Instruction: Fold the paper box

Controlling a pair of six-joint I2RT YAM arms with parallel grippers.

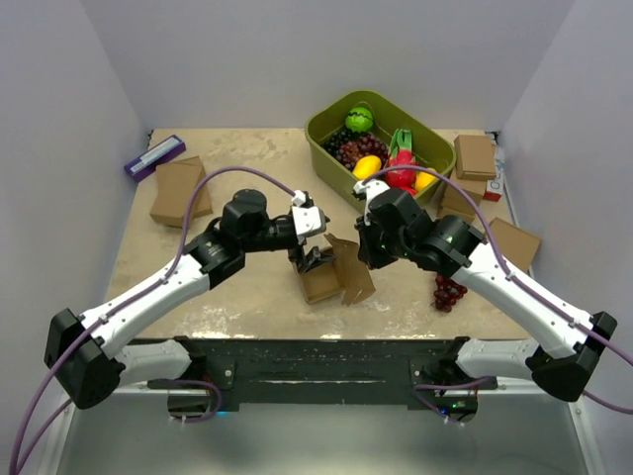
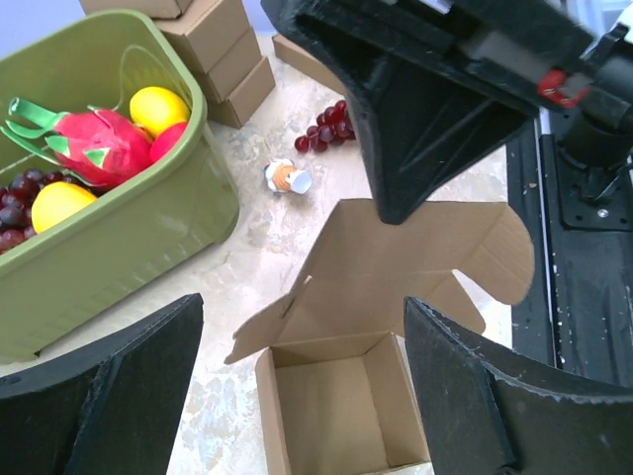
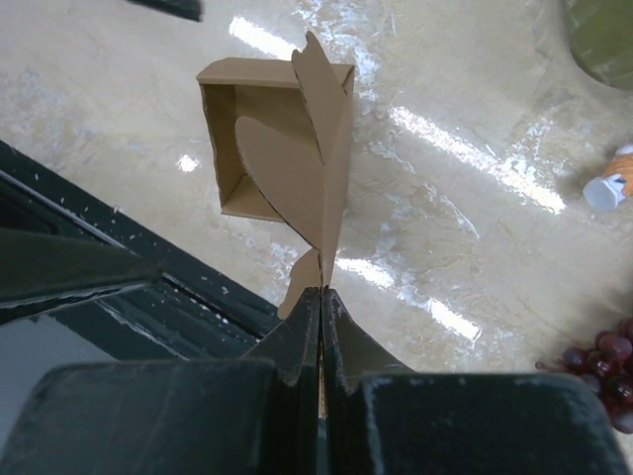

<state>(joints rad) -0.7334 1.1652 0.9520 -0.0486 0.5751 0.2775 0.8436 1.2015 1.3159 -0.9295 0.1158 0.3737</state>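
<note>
The paper box stands half-folded near the front middle of the table, its square body open upward and its lid with rounded ear flaps raised. My right gripper is shut on the edge of that lid flap, holding it upright over the box. It reaches the box from the right and shows as a black wedge in the left wrist view. My left gripper hovers open over the box body, one finger on each side, touching nothing. It sits at the box's left.
A green bin of toy fruit stands at the back right. Loose grapes and a small orange-and-white item lie on the table. Stacks of ready-made boxes are at the far right and another stack at the back left, beside a purple item.
</note>
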